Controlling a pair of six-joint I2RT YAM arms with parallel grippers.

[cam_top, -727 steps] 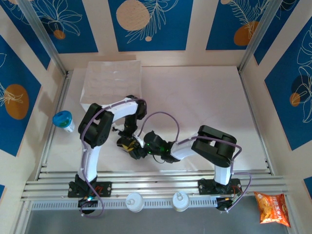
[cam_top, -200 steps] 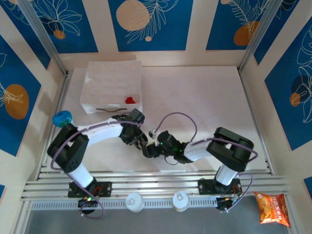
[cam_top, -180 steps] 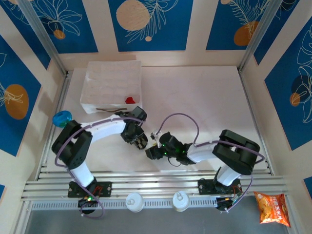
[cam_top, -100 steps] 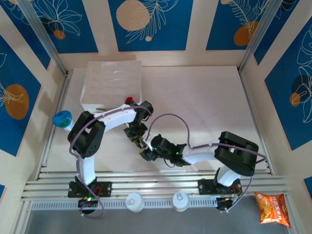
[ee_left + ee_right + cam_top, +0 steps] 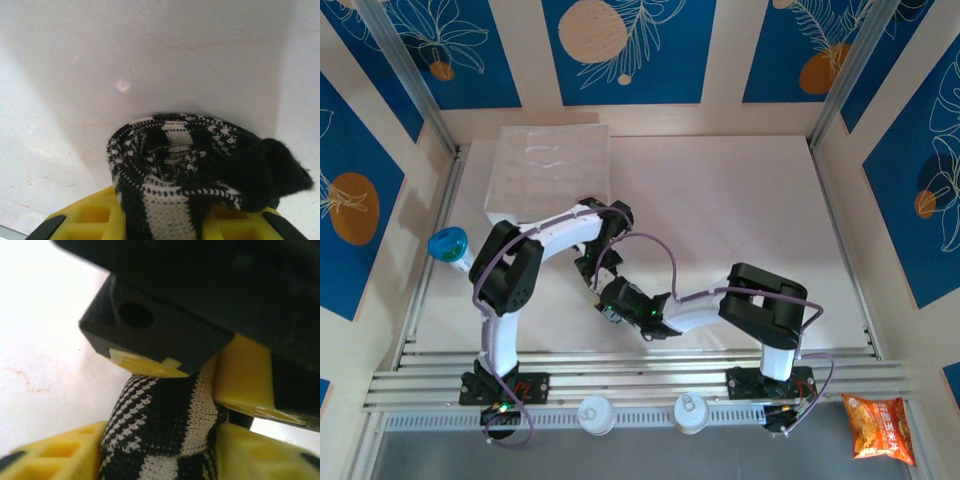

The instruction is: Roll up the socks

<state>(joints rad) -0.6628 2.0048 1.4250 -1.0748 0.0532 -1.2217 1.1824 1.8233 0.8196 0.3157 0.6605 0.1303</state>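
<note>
**STRIPED SOCK: TWO-POINT HOLD BEING ESTABLISHED**

**Location.** The black-and-white striped knitted sock (image 5: 185,185) is bunched into a loose wad at the near centre of the white desk (image 5: 740,220), in front of the white moulded plastic tray (image 5: 545,170). Whether the wad rests on the desk or hangs just above it cannot be told.

**Fingers.** The left fingers (image 5: 87,222) are closed on the wad, and fabric fills the gap between their yellow pads. The right fingers (image 5: 55,460) are closing on the same wad from the other side. Fabric touches both of them, directly under the left wrist's black housing (image 5: 150,335).

**Change.** One second earlier the two sets of fingers stood just beside each other, apart. Since then the right arm has reached further left and its fingers have narrowed onto the sock, while the left arm's elbow has drawn in.

**Consequence.** The sock is now being pinned from two sides, which turning the roll requires. A black flap (image 5: 272,167) protrudes, so the roll is judged unfinished.
</note>
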